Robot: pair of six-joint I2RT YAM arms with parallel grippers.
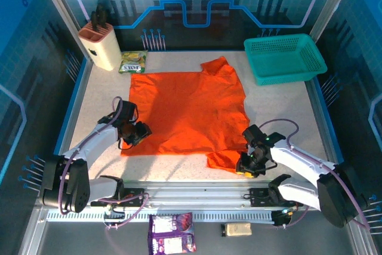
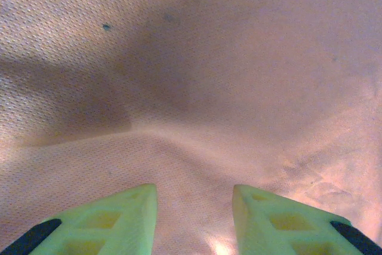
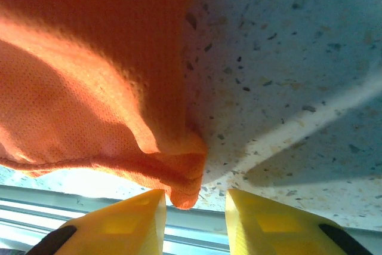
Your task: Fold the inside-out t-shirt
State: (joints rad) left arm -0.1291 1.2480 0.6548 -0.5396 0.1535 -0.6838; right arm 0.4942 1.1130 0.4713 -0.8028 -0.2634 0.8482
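The inside-out t-shirt lies spread flat and orange on the speckled table, one sleeve at the far edge and another bunched at its near right corner. My left gripper rests over the shirt's near left edge. In the left wrist view its green fingers stand apart at the left gripper, with shirt cloth behind them. My right gripper sits at the bunched sleeve. In the right wrist view the yellow fingers of the right gripper stand apart, and the sleeve's folded tip hangs just ahead of the gap.
A teal mesh basket stands at the far right. A knife block and a green packet sit at the far left. A metal rail runs along the near edge, with a purple packet below it.
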